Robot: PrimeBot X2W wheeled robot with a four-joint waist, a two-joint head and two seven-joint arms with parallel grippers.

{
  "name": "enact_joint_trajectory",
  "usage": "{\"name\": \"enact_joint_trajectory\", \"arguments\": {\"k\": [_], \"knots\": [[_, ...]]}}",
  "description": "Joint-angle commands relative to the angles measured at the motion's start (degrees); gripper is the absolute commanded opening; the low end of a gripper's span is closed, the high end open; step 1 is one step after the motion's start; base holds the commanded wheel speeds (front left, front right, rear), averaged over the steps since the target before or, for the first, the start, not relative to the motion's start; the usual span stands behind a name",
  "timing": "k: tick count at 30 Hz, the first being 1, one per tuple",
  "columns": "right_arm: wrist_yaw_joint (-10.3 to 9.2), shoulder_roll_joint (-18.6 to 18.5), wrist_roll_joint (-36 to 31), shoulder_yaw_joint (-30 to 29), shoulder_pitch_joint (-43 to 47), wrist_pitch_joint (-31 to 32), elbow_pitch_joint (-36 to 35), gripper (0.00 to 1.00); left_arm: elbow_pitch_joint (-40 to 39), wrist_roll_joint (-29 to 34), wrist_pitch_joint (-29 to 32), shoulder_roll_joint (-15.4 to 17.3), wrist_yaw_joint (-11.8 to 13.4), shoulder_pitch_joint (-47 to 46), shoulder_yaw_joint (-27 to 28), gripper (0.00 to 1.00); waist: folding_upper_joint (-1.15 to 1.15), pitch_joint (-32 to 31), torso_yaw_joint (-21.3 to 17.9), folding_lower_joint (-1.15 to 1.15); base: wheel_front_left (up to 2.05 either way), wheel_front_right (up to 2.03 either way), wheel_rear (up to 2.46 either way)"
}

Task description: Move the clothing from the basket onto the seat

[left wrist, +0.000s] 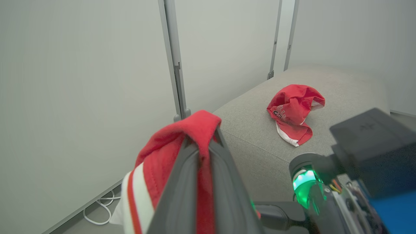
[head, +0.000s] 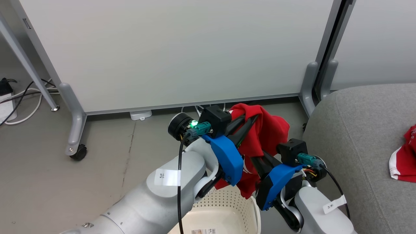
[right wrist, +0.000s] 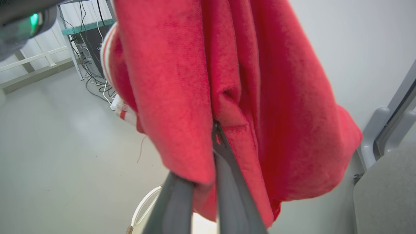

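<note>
Grey floor [head: 48, 169] and white partition panels [head: 178, 48] all round, with the grey seat [head: 357, 130] off to the right. One red garment [head: 404, 156] is seen lying on the seat. The other garment [head: 269, 130] is pinched by the left end effector [head: 248, 125] and the right end effector [head: 261, 161], fingers clamped together on the fabric, and it's held up over the basket [head: 224, 208]. Both arms are angled up and forward.

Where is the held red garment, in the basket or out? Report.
Out: the red garment hangs bunched, pinched by the left gripper and right gripper above the basket. Whether its hem clears the rim, cannot tell.
</note>
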Motion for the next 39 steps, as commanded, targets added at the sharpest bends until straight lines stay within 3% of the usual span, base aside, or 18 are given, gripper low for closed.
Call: {"name": "enact_joint_trajectory", "arguments": {"k": [1,14,18,20,21,22,30,39], "knots": [[0.02,0.05,0.3,0.11,-0.85,-0.61,0.45,0.0,0.0,-0.36,-0.28,-0.03,0.14,-0.14,0.03,0.0,0.0,-0.04,-0.06,0.0,0.0,0.0,0.0],[0.02,0.05,1.76,0.44,-2.24,-2.82,3.08,0.0,0.24,-0.25,-0.29,-0.02,0.41,-0.21,0.29,0.02,0.0,0.02,-0.44,0.0,0.0,0.0,0.0],[0.02,0.05,1.95,0.46,-2.63,-3.07,3.56,0.0,0.51,-0.18,-0.29,-0.02,0.49,-0.08,0.4,0.27,0.0,0.14,-0.63,0.0,0.0,0.0,0.0],[0.03,0.05,2.08,0.46,-2.83,-3.24,3.77,0.0,0.6,-0.19,-0.29,-0.02,0.57,-0.12,0.56,0.53,0.0,0.22,-0.71,0.0,0.0,0.0,0.0],[0.02,0.05,2.13,0.47,-2.91,-3.35,3.88,0.0,0.6,-0.15,-0.29,-0.02,0.56,-0.1,0.68,0.83,0.0,0.25,-0.75,0.0,0.0,0.0,0.0],[0.03,0.05,2.14,0.52,-2.97,-3.39,3.95,0.0,0.63,-0.06,-0.29,-0.02,0.53,-0.01,0.78,1.0,0.0,0.27,-0.77,0.0,0.0,0.0,0.0],[0.03,0.06,2.03,-0.09,-2.48,-4.05,4.57,0.0,0.38,1.89,-0.28,-0.01,0.49,2.42,4.08,1.0,0.0,0.42,-0.42,0.0,0.0,0.0,0.0],[0.03,0.05,0.99,-1.86,-1.52,-4.42,3.69,0.0,-4.28,10.25,-0.23,2.41,-0.26,10.76,14.39,1.0,0.0,1.02,-0.27,0.0,0.0,0.0,0.0]]}}
